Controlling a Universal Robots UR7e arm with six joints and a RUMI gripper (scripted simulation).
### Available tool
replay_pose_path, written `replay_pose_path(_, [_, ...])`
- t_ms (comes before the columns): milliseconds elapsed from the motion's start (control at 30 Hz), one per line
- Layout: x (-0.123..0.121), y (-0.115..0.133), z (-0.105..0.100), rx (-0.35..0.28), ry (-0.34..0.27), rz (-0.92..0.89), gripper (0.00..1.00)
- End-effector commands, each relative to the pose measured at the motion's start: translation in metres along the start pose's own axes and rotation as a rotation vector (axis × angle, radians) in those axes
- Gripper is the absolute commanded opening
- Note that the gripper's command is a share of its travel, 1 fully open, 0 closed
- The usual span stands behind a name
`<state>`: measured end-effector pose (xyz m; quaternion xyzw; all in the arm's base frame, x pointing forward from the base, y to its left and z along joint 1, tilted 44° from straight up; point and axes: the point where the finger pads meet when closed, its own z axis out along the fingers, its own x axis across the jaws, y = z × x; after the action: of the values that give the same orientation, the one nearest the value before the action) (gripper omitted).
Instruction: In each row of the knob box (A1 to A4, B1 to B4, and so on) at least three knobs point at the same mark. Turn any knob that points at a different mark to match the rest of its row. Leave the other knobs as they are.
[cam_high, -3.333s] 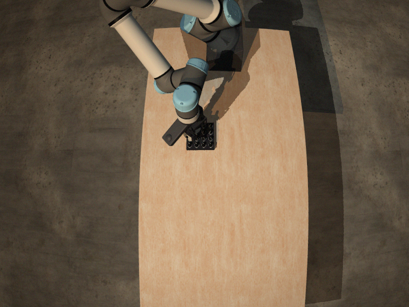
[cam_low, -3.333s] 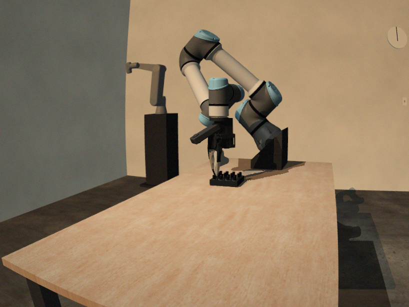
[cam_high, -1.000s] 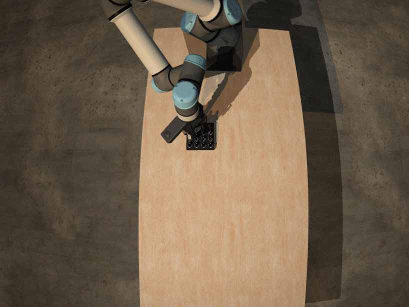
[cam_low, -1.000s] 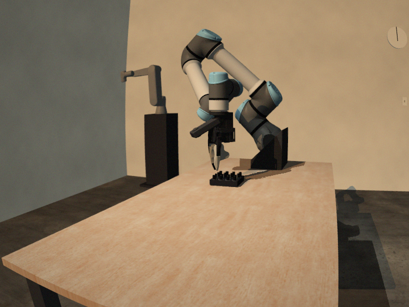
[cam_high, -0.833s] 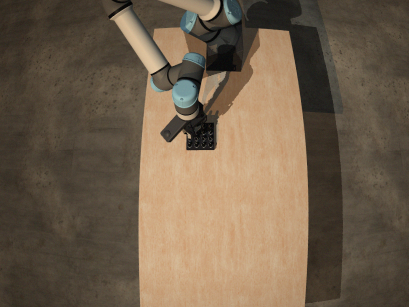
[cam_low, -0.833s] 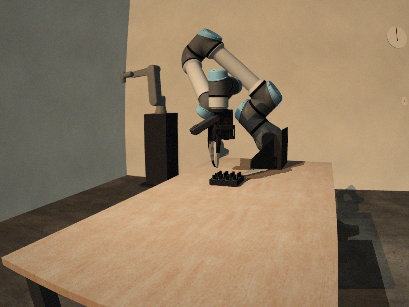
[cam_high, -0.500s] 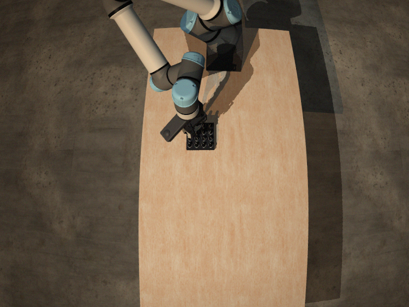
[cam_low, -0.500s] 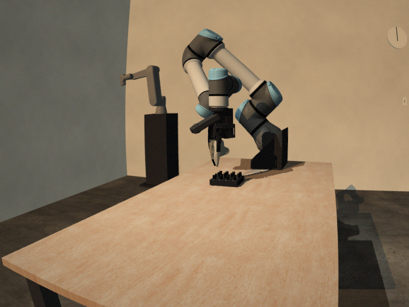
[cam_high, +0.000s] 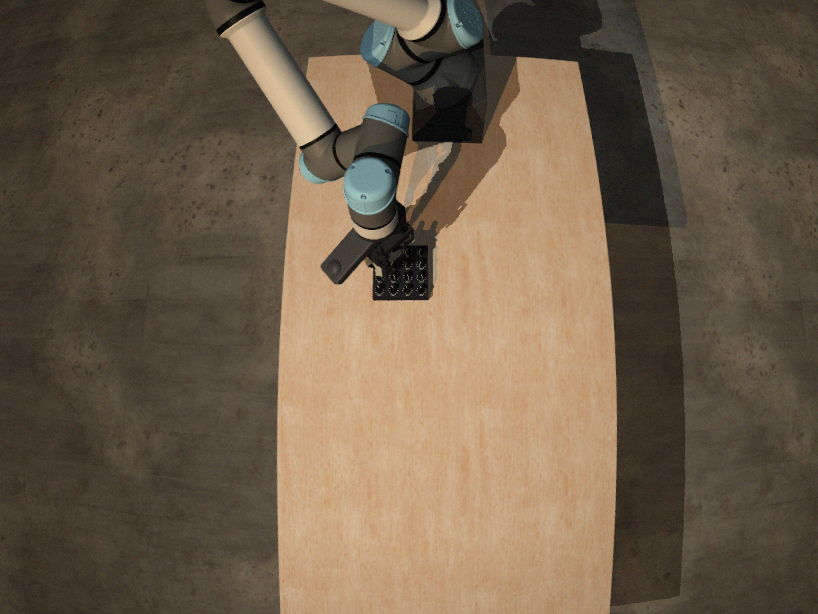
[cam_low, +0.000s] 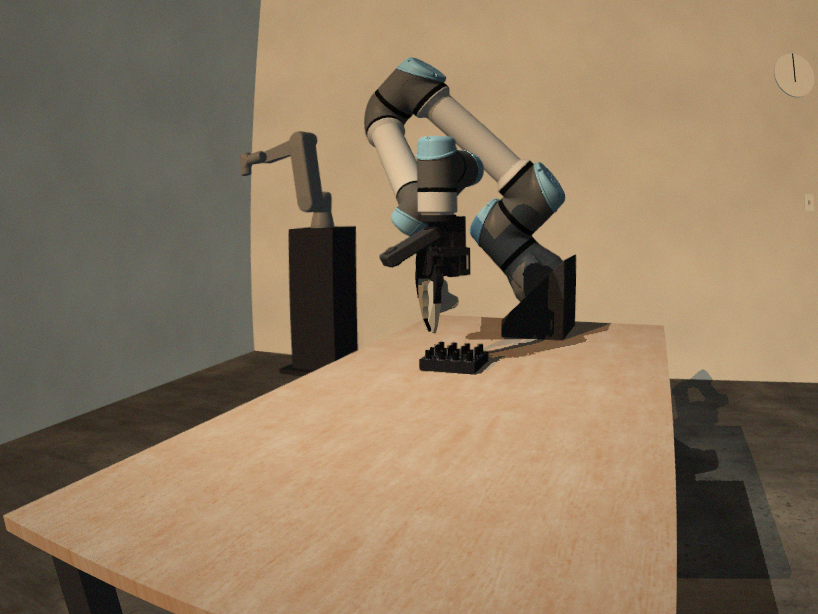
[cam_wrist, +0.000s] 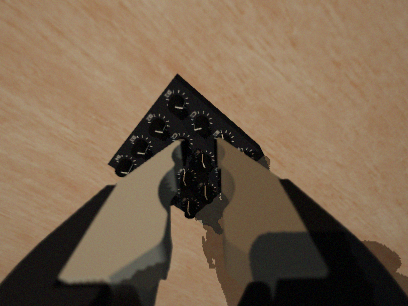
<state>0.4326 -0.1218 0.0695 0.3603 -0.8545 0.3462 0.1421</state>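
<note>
The black knob box (cam_high: 401, 272) lies on the wooden table near the arm's base; it also shows in the side view (cam_low: 453, 357) and the wrist view (cam_wrist: 185, 145). It carries a grid of small black knobs with pale pointer lines. My gripper (cam_low: 428, 323) hangs above the box's left side, clear of the knobs. In the wrist view my fingers stand narrowly apart with nothing between them and frame the middle knobs from above. The fingers hide some knobs on the near part of the box. From overhead the gripper (cam_high: 381, 263) sits over the box's left edge.
The arm's dark base block (cam_high: 447, 99) stands on the table's far end behind the box. A second grey arm on a black pedestal (cam_low: 322, 294) stands off the table to the left.
</note>
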Motion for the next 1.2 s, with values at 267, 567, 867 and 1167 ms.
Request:
replay_pose_path(267, [-0.0014, -0.0015, -0.0021, 0.001, -0.001, -0.164, 0.11])
replay_pose_path(567, [-0.003, -0.0024, -0.0044, 0.001, -0.001, -0.376, 0.11])
replay_pose_path(867, [-0.0045, -0.0025, -0.0074, 0.001, 0.0, -0.641, 0.11])
replay_pose_path(1167, [-0.0053, -0.0019, -0.0098, 0.001, 0.0, -0.866, 0.11])
